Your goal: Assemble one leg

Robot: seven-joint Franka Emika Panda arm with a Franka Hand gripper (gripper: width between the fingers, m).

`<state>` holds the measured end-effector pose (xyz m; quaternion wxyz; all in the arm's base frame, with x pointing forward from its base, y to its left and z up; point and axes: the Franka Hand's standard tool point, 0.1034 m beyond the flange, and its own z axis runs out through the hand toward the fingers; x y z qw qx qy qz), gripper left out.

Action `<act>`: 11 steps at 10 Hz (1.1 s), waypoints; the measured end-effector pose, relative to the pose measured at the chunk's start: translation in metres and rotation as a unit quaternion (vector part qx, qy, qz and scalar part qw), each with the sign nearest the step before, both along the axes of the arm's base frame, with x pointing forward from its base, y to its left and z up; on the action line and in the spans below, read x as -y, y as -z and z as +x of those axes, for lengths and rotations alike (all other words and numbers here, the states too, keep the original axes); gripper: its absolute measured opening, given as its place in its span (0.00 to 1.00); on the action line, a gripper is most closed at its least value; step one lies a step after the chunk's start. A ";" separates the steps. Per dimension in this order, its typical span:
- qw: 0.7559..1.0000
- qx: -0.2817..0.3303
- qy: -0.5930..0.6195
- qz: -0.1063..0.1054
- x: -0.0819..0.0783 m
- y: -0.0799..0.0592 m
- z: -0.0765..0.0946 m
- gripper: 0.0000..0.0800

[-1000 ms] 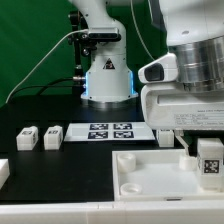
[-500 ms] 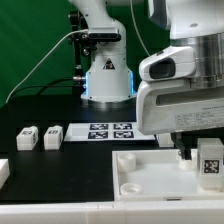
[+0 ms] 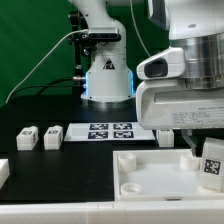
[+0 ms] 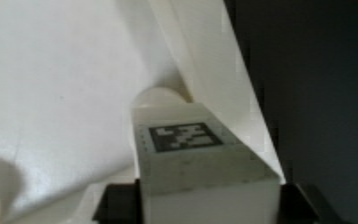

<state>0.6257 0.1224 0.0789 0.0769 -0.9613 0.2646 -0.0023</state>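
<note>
At the exterior view's far left a white part (image 3: 3,170) is cut off by the frame edge. To its right, on the black table (image 3: 70,165), stand one loose leg (image 3: 27,137) and a second loose leg (image 3: 52,135), just beside each other, marker faces towards the camera. Next comes the marker board (image 3: 110,131), lying flat, with the arm's base (image 3: 106,75) behind it. At the board's right end sits a third loose leg (image 3: 163,136). In front of these lies the large square white panel (image 3: 150,172), with a recess showing in its near left corner.

Over the panel's right side hangs the gripper (image 4: 211,205), clenched on the held leg (image 3: 212,160). The wrist view shows a dark finger (image 4: 123,205) pressed against one flank of this leg and its twin against the other. The leg's marker faces the camera, and its far end lies at a rounded recess by the panel's edge. Whether the leg touches the panel cannot be told
</note>
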 end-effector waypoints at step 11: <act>0.844 -0.075 0.526 0.075 -0.004 0.006 0.000 0.48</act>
